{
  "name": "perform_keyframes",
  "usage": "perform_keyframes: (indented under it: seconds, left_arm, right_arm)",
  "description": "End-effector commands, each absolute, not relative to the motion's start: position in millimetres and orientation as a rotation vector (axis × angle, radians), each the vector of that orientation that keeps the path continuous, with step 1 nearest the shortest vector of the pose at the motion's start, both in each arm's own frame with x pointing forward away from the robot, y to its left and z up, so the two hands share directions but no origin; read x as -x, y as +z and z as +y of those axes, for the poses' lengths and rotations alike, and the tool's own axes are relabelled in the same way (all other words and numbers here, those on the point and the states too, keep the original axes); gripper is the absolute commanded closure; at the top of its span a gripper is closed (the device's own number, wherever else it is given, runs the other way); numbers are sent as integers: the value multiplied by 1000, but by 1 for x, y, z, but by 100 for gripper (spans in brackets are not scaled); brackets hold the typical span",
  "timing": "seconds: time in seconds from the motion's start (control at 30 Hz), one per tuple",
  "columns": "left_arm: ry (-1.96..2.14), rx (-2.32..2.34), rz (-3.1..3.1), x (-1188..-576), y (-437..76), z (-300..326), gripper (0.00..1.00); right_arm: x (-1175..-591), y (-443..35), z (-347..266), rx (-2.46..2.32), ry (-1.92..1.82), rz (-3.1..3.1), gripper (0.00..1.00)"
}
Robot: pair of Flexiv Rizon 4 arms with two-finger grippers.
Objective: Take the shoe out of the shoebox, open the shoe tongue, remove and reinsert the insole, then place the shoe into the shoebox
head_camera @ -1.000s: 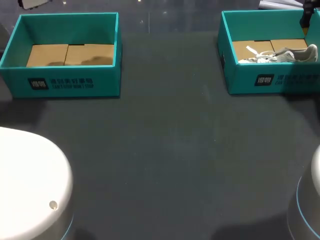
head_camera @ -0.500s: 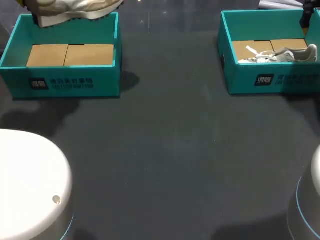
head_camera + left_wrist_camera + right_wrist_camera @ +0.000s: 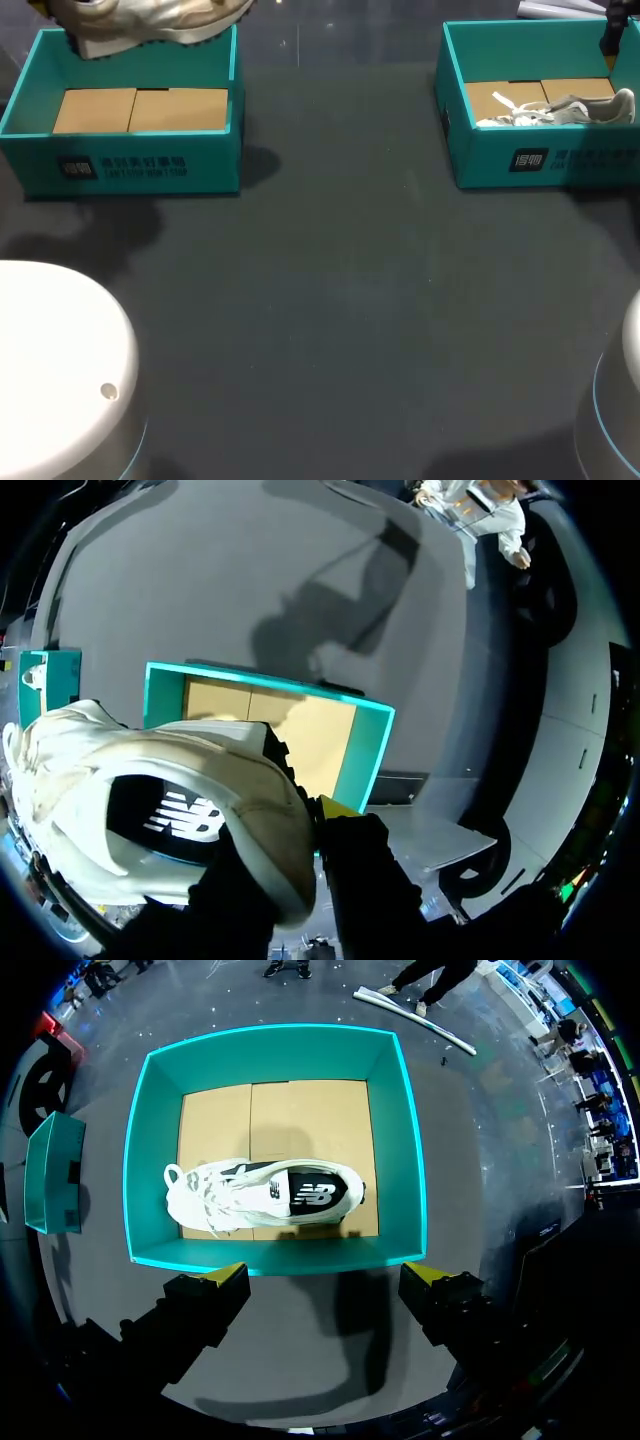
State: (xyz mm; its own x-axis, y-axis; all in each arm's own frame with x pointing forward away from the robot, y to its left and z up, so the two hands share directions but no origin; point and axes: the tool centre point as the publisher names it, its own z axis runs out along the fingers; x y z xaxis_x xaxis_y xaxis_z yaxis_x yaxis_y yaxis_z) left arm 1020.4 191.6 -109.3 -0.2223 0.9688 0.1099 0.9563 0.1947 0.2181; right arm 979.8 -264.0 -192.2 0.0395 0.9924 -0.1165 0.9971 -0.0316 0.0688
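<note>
Fingers of my left gripper (image 3: 305,835) clamp the shoe (image 3: 150,790), held above the far-left shoebox (image 3: 130,165) clear for tongue work; right gripper (image 3: 325,1280) gapes empty over the second shoe (image 3: 260,1195) in the far-right box (image 3: 140,1160).

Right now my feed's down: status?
Left gripper shut on shoe, over left box. Right gripper open over right box, second shoe inside. Nothing in the way.

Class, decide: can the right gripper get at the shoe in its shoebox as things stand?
Probably yes: the right gripper hangs open above the lidless shoebox, and nothing covers the shoe.
</note>
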Motion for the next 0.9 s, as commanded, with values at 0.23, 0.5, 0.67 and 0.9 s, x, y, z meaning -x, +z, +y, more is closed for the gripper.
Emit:
perform_keyframes:
  seconds: [0.23, 0.5, 0.67, 0.9]
  left_arm:
    - [522, -1911, 2302, -963, -106, 149, 100]
    - [488, -1996, 2288, -927, -112, 121, 100]
    - [445, -2052, 2297, -916, -116, 110, 100]
    - [445, -2052, 2297, -916, -116, 110, 100]
  right_arm:
    - [-980, -192, -264, -2167, -55, 2090, 0]
    - [-980, -192, -264, -2167, -55, 2090, 0]
    - [-980, -192, -264, -2167, -55, 2090, 0]
    - [-980, -192, -264, -2167, -55, 2090, 0]
